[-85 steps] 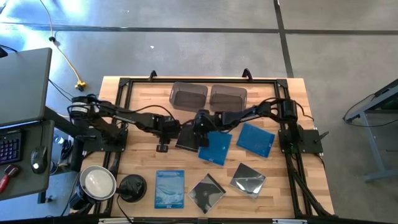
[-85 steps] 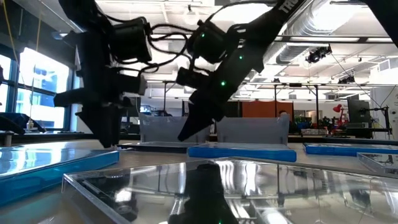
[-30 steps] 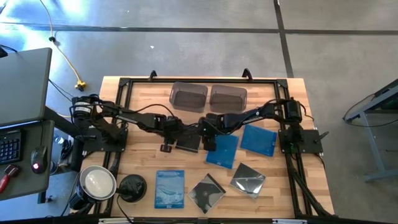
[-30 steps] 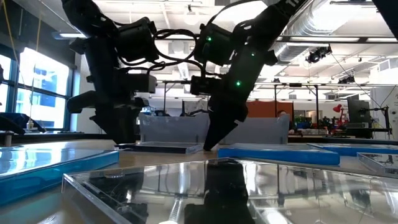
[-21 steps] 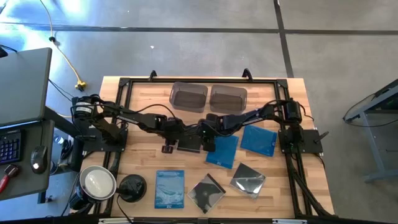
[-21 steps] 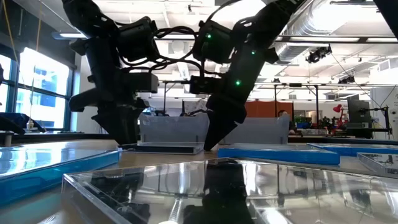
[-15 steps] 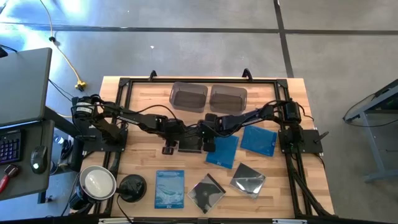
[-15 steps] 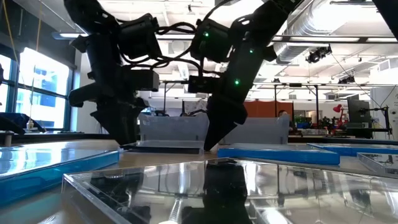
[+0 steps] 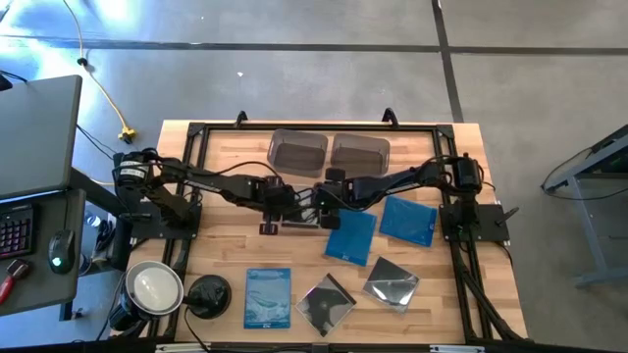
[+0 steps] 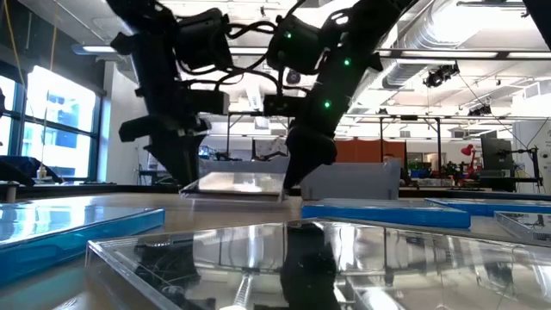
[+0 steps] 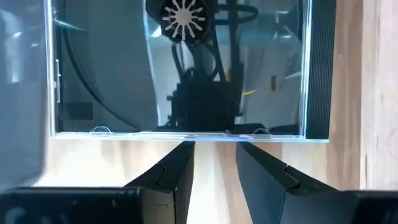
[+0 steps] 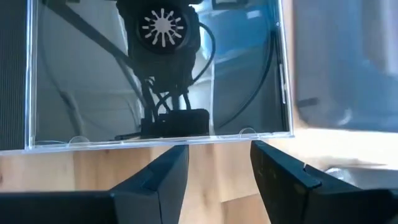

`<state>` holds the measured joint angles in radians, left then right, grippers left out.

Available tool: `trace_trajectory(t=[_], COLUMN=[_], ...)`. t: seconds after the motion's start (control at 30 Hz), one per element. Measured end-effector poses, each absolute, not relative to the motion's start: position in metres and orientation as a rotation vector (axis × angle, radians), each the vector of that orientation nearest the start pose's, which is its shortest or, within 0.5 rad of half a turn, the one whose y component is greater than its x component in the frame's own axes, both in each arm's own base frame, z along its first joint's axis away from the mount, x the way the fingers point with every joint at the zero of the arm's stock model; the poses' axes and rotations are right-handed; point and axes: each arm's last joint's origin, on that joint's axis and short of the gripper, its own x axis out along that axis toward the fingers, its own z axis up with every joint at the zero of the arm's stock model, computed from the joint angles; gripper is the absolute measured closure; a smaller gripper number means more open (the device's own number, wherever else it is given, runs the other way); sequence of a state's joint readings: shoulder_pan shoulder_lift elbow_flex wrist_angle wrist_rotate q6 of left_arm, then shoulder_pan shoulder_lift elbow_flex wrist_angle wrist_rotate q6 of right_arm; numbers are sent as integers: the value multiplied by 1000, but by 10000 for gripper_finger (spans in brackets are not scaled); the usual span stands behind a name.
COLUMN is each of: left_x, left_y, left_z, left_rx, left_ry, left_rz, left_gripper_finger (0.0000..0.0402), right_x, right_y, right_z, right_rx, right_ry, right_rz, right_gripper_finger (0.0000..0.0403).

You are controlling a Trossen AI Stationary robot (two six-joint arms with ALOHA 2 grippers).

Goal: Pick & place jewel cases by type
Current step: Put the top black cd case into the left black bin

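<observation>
- Wooden worktop [image 9: 221, 265] carries six jewel cases, two tubs and both arms, with grey floor around it.
- Along the near edge lie a pale blue case [image 9: 267, 297], a clear case [image 9: 326, 303] set cornerwise, and another clear case [image 9: 392, 283] toward the right.
- Farther in, right of centre, two blue cases lie flat: one [image 9: 351, 236] near the middle, one [image 9: 406, 220] toward the right edge.
- At the centre, a clear black-spined case [image 10: 234, 184] hangs tilted, far edge higher, just above the worktop, between the two grippers.
- Left gripper [image 9: 276, 208] presses against that case's left edge; the wrist view shows its fingers [image 11: 176, 177] part open with nothing between them.
- Right gripper [image 9: 323, 210] presses against the opposite edge, fingers [image 12: 168, 173] part open with nothing between them.
- At the far edge stand two smoky tubs [image 9: 329, 152], side by side.
</observation>
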<state>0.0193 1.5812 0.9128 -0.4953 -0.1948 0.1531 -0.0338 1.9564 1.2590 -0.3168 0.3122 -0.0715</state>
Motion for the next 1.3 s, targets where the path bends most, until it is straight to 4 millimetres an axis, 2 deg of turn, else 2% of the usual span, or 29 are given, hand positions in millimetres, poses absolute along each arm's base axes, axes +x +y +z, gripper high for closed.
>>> trace_trajectory(t=[0.53, 0.67, 0.9, 1.1, 1.3], left_x=[299, 302, 299, 295, 292], left_y=[22, 39, 90, 125, 142], left_z=[223, 240, 259, 264, 261], left_rx=[467, 519, 485, 445, 413], left_ry=[1265, 1272, 1274, 1230, 1225], left_rz=[288, 371, 473, 525, 503], left_gripper_finger=[283, 283, 283, 283, 283], right_x=[387, 385, 384, 380, 378], right_y=[-55, -75, -119, -150, -161], right_z=[204, 211, 225, 235, 238], right_rx=[-376, -391, -407, -381, -375], right_ry=[901, 877, 763, 645, 605], right_rz=[-403, -443, -554, -579, -559], right_gripper_finger=[231, 231, 231, 231, 231])
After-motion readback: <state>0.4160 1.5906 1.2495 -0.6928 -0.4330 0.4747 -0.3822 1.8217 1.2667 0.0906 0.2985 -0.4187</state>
